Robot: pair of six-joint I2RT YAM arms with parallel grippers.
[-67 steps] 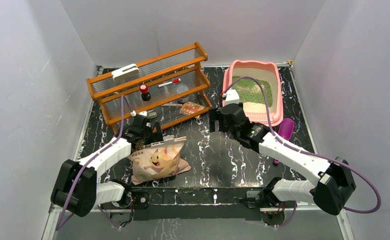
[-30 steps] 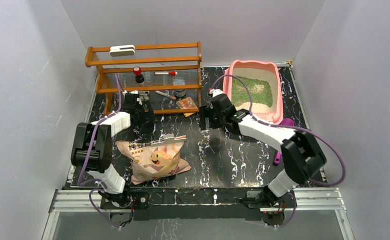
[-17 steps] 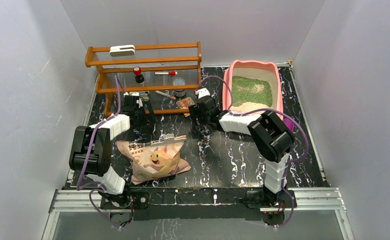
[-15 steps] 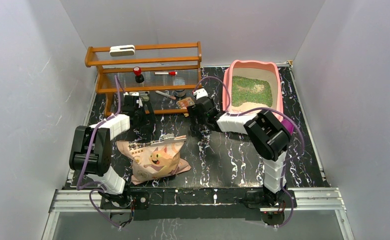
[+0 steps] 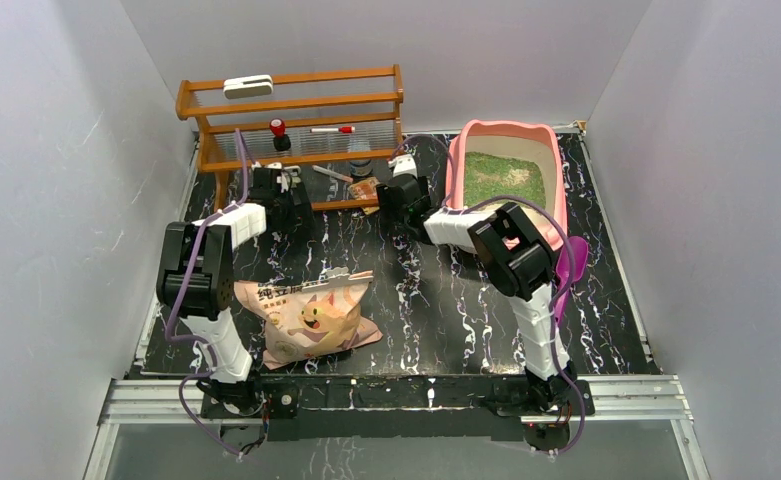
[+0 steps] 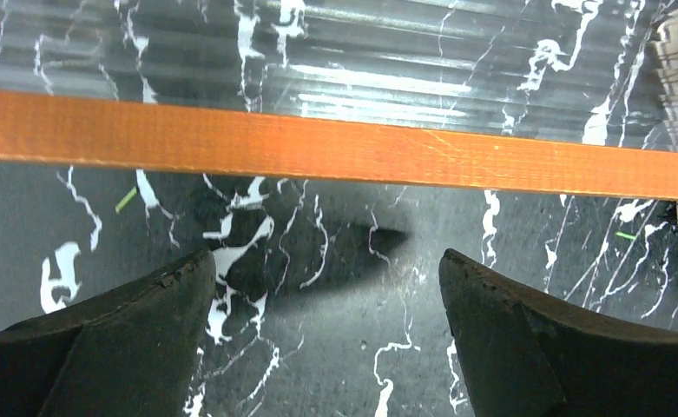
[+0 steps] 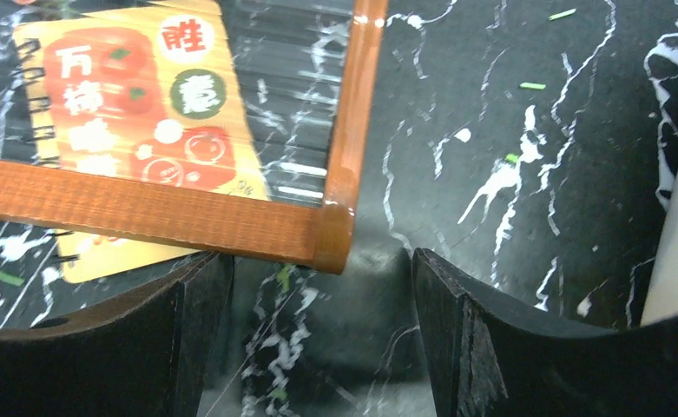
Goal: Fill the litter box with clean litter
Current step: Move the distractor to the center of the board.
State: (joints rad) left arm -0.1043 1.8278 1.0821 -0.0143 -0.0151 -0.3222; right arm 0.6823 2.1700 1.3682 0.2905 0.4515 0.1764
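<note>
Since a second ago the wooden rack (image 5: 316,76) has slid back toward the far wall, and both arms have stretched out after it, the right one with its elbow now lifted high. It reads as a clearing move: the rack is being shoved back to leave open bench (image 5: 436,310) in the middle for the pouring work. The left fingers (image 6: 109,343) are released and spread as wide as they go, with nothing between them; they point at the rack's lower front rail, which crosses the left wrist view just ahead of the tips. The right fingers (image 7: 483,347) are also apart and grasp nothing. The rack's front right corner sits at the mouth of their gap, whether touching I cannot tell, and an orange notebook (image 7: 135,113) lies under that shelf. Open fingers probably serve here as a broad pusher, not a grasp. The litter box (image 5: 506,127) stands at the back right of the bench, just beside the right arm's forearm. The clean litter (image 5: 501,178) covers only the far part of its floor, the near part showing pale, so filling looks unfinished. The cat-printed bag (image 5: 311,315) lies on its side near the left arm's base, ungrasped, and the purple scoop (image 5: 571,262) rests just beside the box.
</note>
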